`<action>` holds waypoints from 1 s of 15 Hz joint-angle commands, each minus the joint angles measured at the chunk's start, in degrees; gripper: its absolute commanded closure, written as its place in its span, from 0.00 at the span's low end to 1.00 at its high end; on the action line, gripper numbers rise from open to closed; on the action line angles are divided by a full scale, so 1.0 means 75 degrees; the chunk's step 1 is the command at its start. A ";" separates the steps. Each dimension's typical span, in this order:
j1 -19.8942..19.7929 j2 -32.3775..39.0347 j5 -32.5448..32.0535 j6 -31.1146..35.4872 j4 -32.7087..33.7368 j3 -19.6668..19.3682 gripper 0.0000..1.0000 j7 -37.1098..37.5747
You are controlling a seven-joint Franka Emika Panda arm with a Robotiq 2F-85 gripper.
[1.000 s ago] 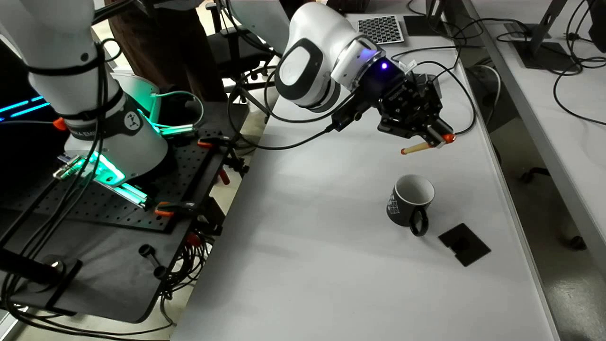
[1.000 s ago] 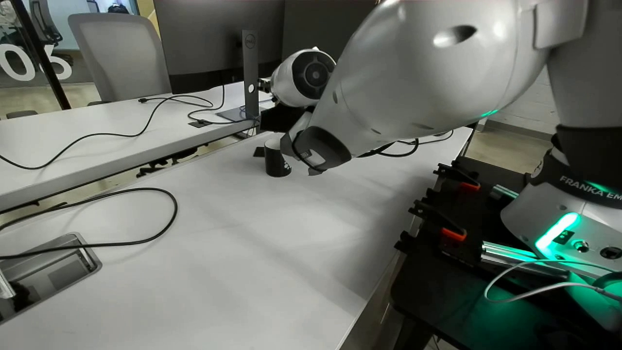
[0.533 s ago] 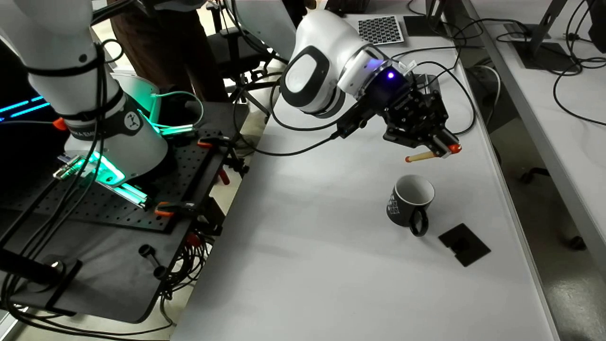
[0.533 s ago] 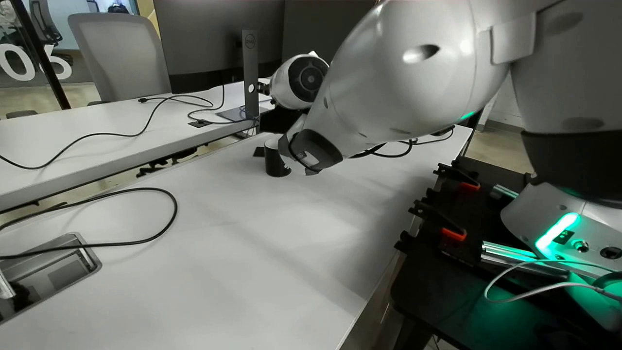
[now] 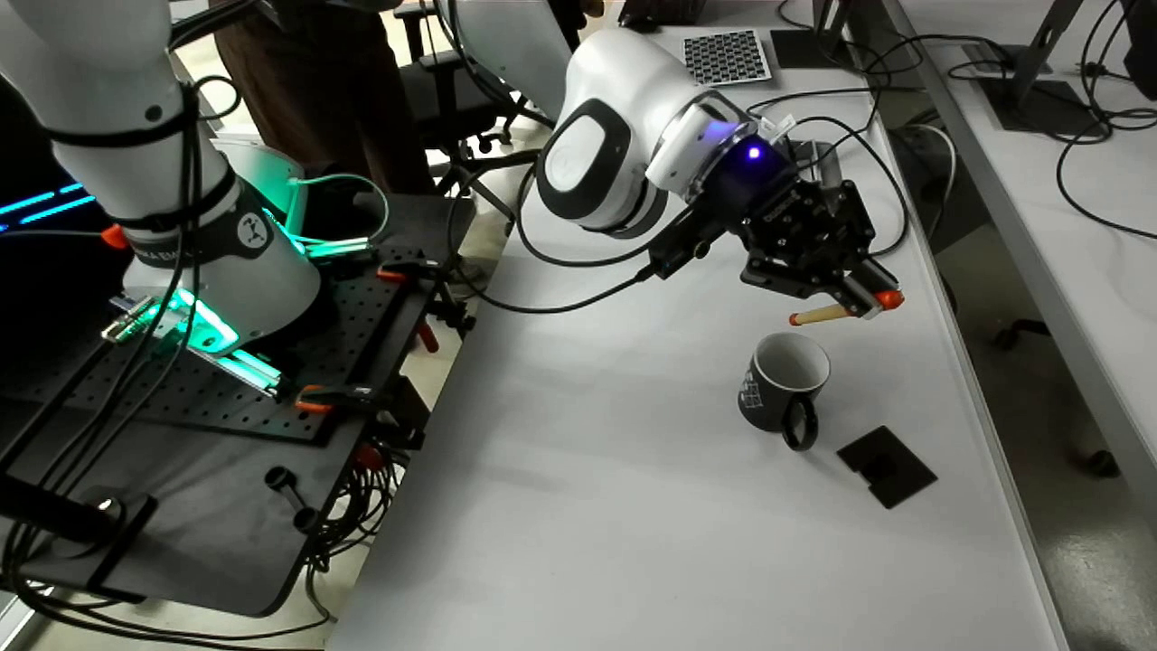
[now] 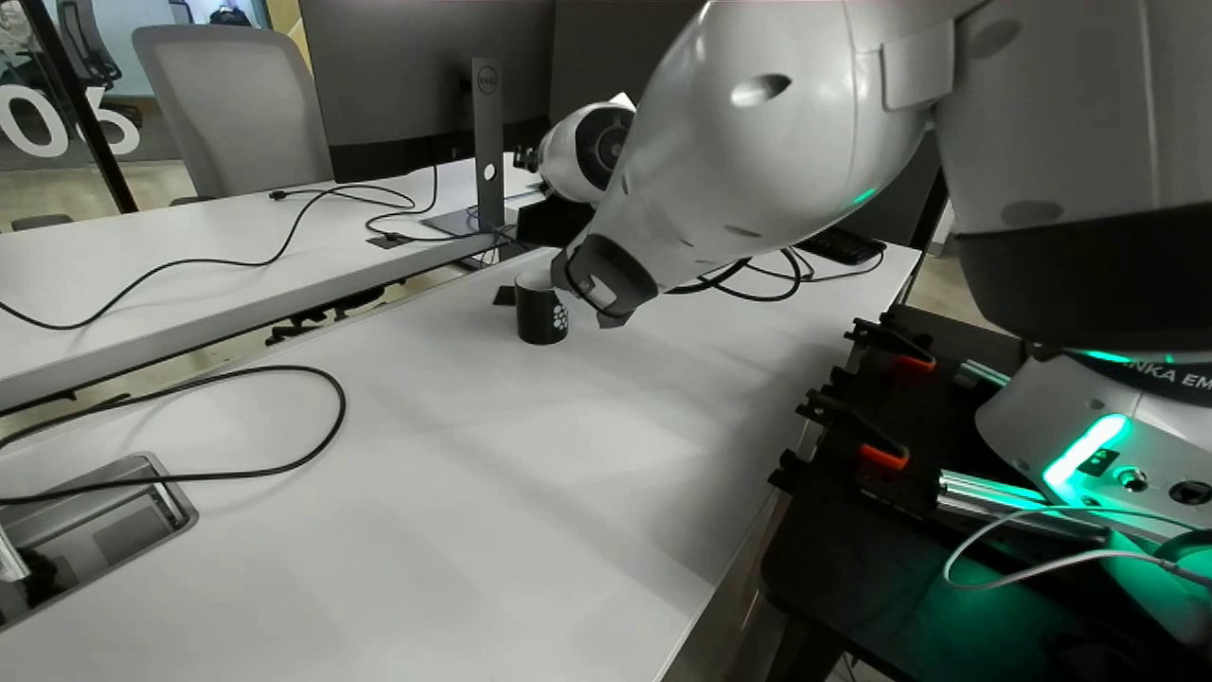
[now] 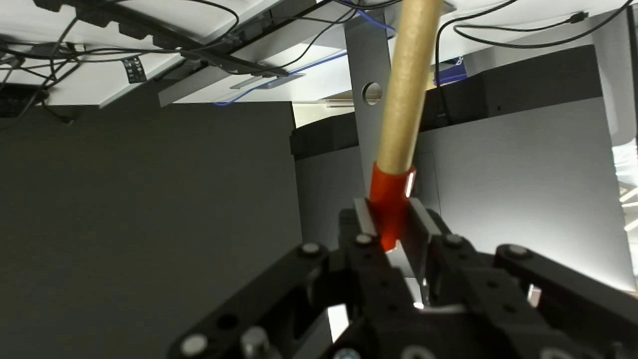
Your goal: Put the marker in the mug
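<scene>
- Seen carrying the marker (image 5: 823, 314) at about the same height over the past second, nearer the mouth of the black coffee mug (image 5: 770, 395) — and farther across, roughly in line with it in an exterior view.
- For the marker: clamped at the red end by the gripper (image 7: 393, 219) in the wrist view, pinched from both sides, held in the air and not yet in the mug.
- Carried at a slant, close to level; shown with an orange free tip just above the rim's far edge, at a depth impossible to judge.
- As for the mug: standing upright and unmoved on the white desk (image 5: 633, 506), just beside but apart from a flat black square (image 5: 890, 466).
- Visible more fully now in an exterior view, down to a white paw print (image 6: 561, 317), past the shifted robot arm (image 6: 757, 180).
- Judged to be in the approach, with only placement left — probably in need of tipping upright and centring before any release.
- At risk, if lowered at this angle, of catching or lying across the rim.
</scene>
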 commanded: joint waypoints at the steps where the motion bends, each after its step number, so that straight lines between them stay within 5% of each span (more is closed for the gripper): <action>1: 0.0001 0.0000 0.0001 0.0001 0.0000 0.0001 0.81 -0.0001; 3: 0.0001 0.0000 0.0004 0.0004 0.0000 0.0002 0.81 -0.0002; 4: 0.0001 0.0000 0.0005 0.0005 0.0000 0.0002 0.95 -0.0002; 15: -0.0278 -0.0182 -0.0252 0.0395 0.0317 0.0581 0.95 -0.0031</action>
